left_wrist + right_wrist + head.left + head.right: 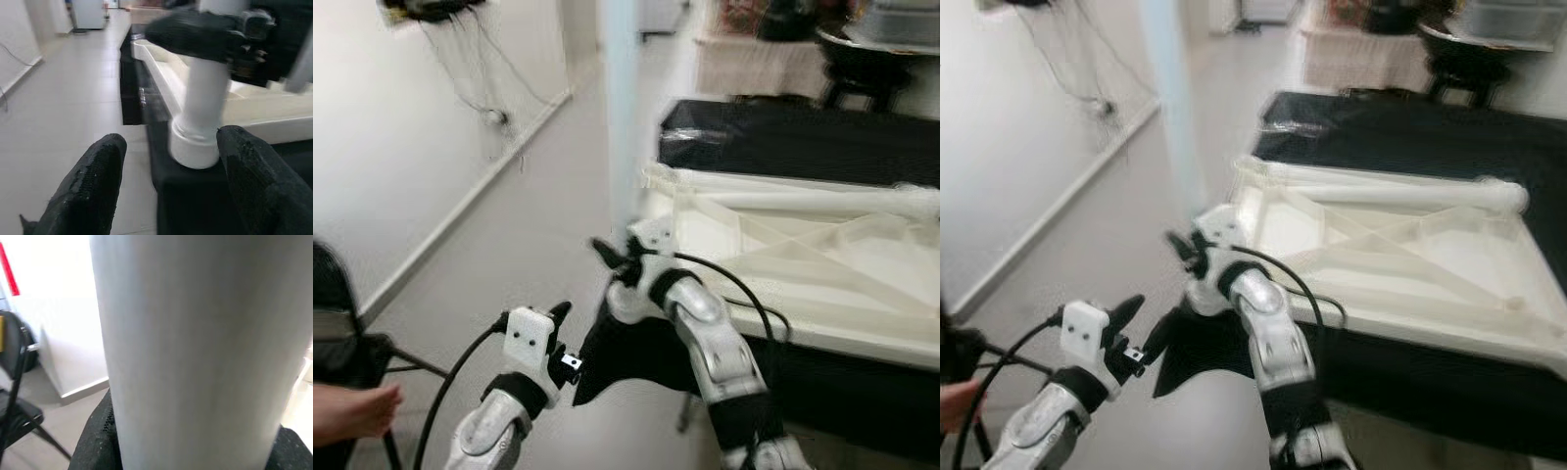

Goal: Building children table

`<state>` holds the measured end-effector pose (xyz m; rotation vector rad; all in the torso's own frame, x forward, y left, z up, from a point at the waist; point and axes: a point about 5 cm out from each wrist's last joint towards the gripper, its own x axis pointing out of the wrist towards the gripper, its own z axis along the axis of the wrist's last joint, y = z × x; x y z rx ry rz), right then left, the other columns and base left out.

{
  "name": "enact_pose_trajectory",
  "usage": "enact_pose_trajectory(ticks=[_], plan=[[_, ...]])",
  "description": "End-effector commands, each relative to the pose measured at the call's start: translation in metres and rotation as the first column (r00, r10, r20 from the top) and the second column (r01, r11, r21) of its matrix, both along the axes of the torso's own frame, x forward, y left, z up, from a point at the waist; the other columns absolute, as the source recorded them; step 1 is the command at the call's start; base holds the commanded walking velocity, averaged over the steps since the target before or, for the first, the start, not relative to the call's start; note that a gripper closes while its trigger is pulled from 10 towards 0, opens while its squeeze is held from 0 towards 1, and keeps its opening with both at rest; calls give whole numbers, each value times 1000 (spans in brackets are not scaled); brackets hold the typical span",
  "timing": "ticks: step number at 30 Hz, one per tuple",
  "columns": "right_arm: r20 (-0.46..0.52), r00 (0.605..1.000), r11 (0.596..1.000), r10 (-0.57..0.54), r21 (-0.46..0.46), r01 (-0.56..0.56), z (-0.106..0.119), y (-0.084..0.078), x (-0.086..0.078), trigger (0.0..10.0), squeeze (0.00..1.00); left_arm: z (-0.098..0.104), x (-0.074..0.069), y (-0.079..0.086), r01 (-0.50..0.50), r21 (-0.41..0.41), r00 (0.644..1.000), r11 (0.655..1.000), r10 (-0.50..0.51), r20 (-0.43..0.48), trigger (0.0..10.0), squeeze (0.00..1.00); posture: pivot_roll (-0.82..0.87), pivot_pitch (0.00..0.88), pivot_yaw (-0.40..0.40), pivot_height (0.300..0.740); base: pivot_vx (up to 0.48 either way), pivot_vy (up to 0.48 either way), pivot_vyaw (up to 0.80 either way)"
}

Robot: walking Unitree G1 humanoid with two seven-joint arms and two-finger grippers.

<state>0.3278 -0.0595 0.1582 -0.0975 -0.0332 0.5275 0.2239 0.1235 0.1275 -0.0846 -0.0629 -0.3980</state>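
Home interior: pale tiled floor (538, 255), white wall with skirting (460, 211), folding chair (342, 333), cluttered side table (754, 64).

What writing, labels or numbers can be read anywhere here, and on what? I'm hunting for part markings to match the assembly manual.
None can be read.
The white table leg, held upright by the right gripper, is plain.
The upturned white tabletop shows bare ribs, no markings.
The left gripper, its fingers apart, carries no legible label.
The clutter at the far end is too blurred to read.
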Motion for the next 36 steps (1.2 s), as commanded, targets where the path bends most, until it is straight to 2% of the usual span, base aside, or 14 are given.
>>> enact_pose_trajectory(ticks=[1, 6, 7, 9, 10, 16, 17, 18, 19, 23, 32, 33, 34, 36], plan=[[-122, 992, 998, -41, -46, 35, -34, -1, -2, 0, 0, -3, 1, 1, 10, -2, 1000, 1000, -10, -23, 10000, 0, -20, 103, 21, 740, 0, 0, 0], [-118, 993, 1000, -19, -9, 18, -31, 11, 7, 0, 0, -4, 3, 1, 3, 5, 1000, 1000, -3, -19, 10000, 0, -25, 97, 25, 740, 0, 0, 0], [-126, 992, 1000, -26, -3, 26, -29, 14, 7, 10000, 0, -4, 3, 2, -3, 7, 1000, 1000, 3, -17, 10000, 0, -15, 91, 20, 740, 0, 0, 0], [-138, 989, 999, -47, 3, 48, -25, 16, 4, 10000, 0, -4, 4, 2, -6, 8, 1000, 1000, 6, -16, 10000, 0, -14, 88, 20, 740, 0, 0, 0], [-142, 989, 999, -39, 17, 41, -21, 19, 3, 10000, 1000, -4, 4, 2, -6, 8, 1000, 1000, 6, -16, 10000, 0, -14, 88, 20, 740, 0, 0, 0], [-114, 963, 958, 246, 179, -223, 0, 27, 19, 10000, 922, -4, 5, 1, -2, 7, 1000, 1000, 2, -18, 10000, 0, -5, 75, 16, 740, 0, 0, 0], [-93, 941, 934, 325, 188, -304, 5, 27, 21, 10000, 490, -4, 5, 0, -2, 7, 1000, 1000, 2, -18, 10000, 0, -5, 75, 15, 740, 0, 0, 0], [-93, 941, 934, 325, 188, -304, 5, 27, 21, 10000, 490, -4, 5, 0, -2, 7, 1000, 1000, 2, -18, 10000, 0, -5, 75, 15, 740, 0, 0, 0], [-74, 890, 886, 449, 166, -433, 9, 28, 22, 10000, 0, -4, 6, 0, -2, 6, 1000, 1000, 2, -17, 10000, 0, -4, 74, 14, 740, 0, 0, 0], [-100, 762, 768, 640, 61, -638, 12, 24, 25, 10000, 0, -5, 6, 0, -3, 6, 1000, 1000, 3, -17, 10000, 0, 1, 72, 10, 740, 0, 0, 0], [-155, 665, 682, 730, 108, -723, 22, 20, 34, 10000, 0, -7, 4, -2, -2, 6, 1000, 1000, 2, -21, 10000, 0, 17, 69, 7, 740, 0, 0, 0], [-163, 654, 672, 739, 109, -733, 22, 20, 35, 3176, 0, -8, 3, -2, -2, 6, 1000, 1000, 2, -22, 10000, 0, 17, 69, 7, 740, 0, 0, 0], [-172, 643, 662, 746, 99, -743, 22, 19, 35, 471, 0, -8, 3, -3, -1, 6, 1000, 1000, 1, -23, 10000, 0, 19, 68, 5, 740, 0, 0, 0], [-185, 637, 659, 749, 97, -746, 21, 17, 36, 0, 0, -8, 2, -3, 0, 5, 1000, 1000, 0, -24, 10000, 0, 21, 67, 2, 740, 0, 0, 0]])
